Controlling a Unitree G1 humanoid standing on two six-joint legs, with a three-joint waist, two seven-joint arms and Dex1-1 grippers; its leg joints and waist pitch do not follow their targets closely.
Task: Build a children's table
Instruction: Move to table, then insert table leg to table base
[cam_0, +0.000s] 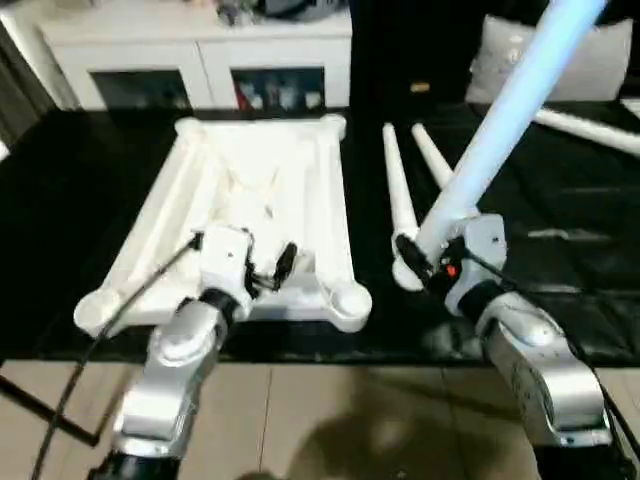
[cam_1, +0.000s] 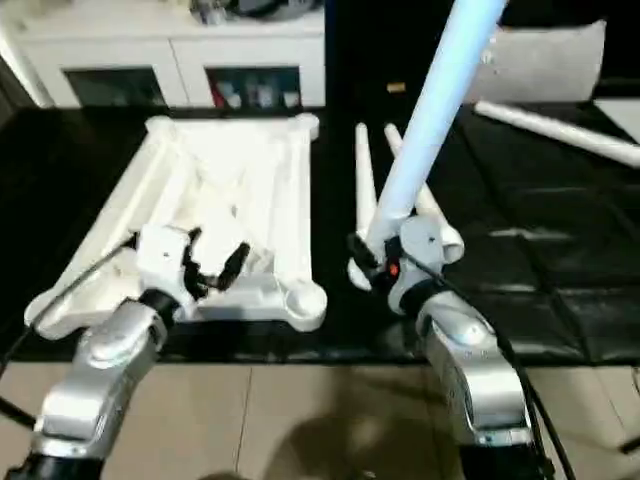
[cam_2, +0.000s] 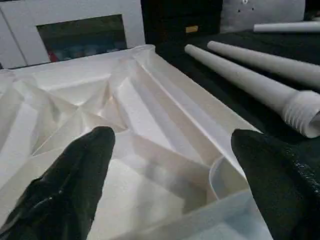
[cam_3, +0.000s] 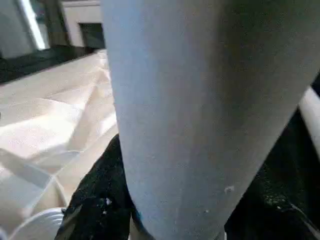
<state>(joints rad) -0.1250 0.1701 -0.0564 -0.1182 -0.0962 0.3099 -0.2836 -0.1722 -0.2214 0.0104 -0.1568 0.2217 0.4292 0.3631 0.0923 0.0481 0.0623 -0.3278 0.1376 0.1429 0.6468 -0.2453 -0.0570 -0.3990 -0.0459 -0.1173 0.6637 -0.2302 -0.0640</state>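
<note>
On black matting, white ribbed tabletop (cam_0: 250, 200) lies upturned.

Soft overhead light, slight blur, glare on white plastic.

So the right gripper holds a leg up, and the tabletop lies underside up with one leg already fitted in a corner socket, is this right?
Not quite: the tabletop has no leg fitted; the left eye view shows its sockets empty. The right gripper does hold a leg up.
</note>
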